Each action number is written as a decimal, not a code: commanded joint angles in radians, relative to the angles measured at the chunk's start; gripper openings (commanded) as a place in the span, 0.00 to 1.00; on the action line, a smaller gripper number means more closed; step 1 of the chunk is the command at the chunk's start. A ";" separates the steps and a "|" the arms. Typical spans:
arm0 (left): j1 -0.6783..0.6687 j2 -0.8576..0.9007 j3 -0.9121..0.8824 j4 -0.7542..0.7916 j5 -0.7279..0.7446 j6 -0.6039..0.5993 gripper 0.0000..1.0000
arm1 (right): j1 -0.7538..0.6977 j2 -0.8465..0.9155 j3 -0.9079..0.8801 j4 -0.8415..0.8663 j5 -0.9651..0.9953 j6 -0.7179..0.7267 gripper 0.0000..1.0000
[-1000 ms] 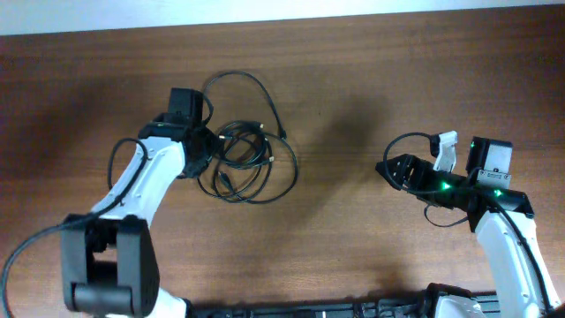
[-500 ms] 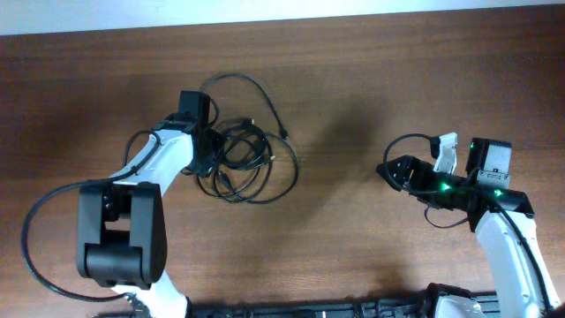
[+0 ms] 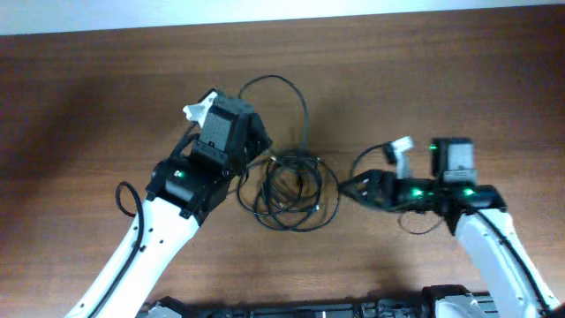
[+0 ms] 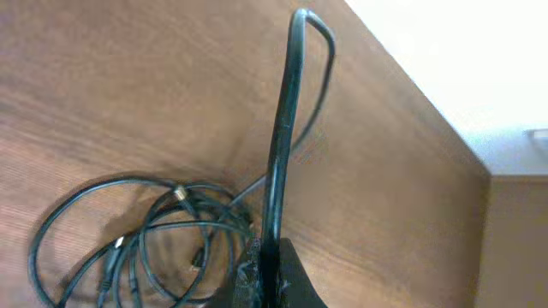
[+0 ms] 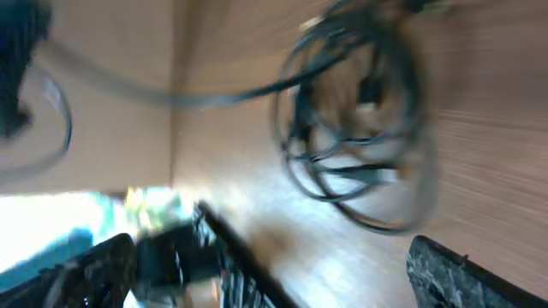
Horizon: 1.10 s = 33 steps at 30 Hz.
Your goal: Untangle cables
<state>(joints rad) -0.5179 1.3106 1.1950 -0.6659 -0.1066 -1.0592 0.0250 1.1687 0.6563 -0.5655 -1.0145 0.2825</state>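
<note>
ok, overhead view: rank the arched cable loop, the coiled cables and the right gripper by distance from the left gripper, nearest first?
1. arched cable loop: pinched in the fingers of the left gripper, arching toward the table's far edge.
2. coiled cables: just to its lower right.
3. right gripper: beyond the coil, on the right, open.
</note>
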 commanded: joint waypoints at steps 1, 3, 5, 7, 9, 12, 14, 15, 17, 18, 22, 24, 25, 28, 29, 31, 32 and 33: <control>0.000 -0.048 0.035 0.030 -0.041 0.017 0.00 | 0.167 0.000 0.002 0.085 0.282 -0.008 0.99; 0.002 -0.072 0.063 0.030 -0.050 0.086 0.00 | 0.252 0.003 0.002 0.131 0.550 0.031 0.98; 0.002 -0.106 0.083 0.029 -0.049 0.116 0.00 | 0.333 0.026 0.002 0.234 0.734 0.032 0.99; 0.002 -0.153 0.084 0.030 -0.053 0.122 0.00 | 0.405 0.108 0.002 0.368 0.844 0.012 0.99; 0.002 -0.189 0.084 0.030 -0.095 0.160 0.00 | 0.444 0.231 0.002 0.483 0.810 -0.016 0.97; 0.014 -0.258 0.084 0.066 -0.123 0.161 0.00 | 0.486 0.406 0.002 0.669 0.668 -0.016 0.73; 0.029 -0.292 0.084 0.097 -0.124 0.184 0.00 | 0.492 0.507 0.002 0.777 0.670 -0.005 0.52; 0.040 -0.307 0.084 0.102 -0.127 0.203 0.00 | 0.492 0.532 0.002 0.802 0.670 0.012 0.34; 0.089 -0.338 0.084 0.105 -0.131 0.278 0.00 | 0.481 0.554 0.003 0.830 0.670 0.048 0.04; 0.116 -0.348 0.084 0.105 -0.130 0.309 0.00 | 0.457 0.541 0.006 0.827 0.670 0.048 0.04; 0.301 -0.392 0.084 0.103 -0.180 0.410 0.00 | 0.168 0.378 0.006 0.639 0.683 0.047 0.04; 0.399 -0.397 0.084 0.104 -0.182 0.410 0.00 | -0.018 0.313 0.006 0.511 0.720 0.045 0.04; 0.449 -0.396 0.084 0.104 -0.182 0.410 0.00 | -0.138 0.292 0.006 0.451 0.711 0.021 0.04; 0.597 -0.394 0.084 0.118 -0.182 0.410 0.00 | -0.363 0.293 0.006 0.342 0.674 -0.050 0.04; 0.643 -0.394 0.084 0.133 -0.182 0.410 0.00 | -0.397 0.293 0.006 0.317 0.674 -0.051 0.04; 0.721 -0.392 0.084 0.163 -0.179 0.410 0.00 | -0.417 0.293 0.006 0.275 0.600 -0.051 0.04; 0.742 -0.383 0.084 0.182 -0.177 0.409 0.00 | -0.410 0.293 0.006 0.267 0.566 -0.051 0.04; 0.749 -0.375 0.084 0.197 -0.178 0.410 0.00 | -0.394 0.293 0.006 0.261 0.523 -0.051 0.04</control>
<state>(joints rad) 0.1902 0.9302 1.2533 -0.5064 -0.2749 -0.6689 -0.3885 1.4689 0.6662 -0.2932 -0.3752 0.2531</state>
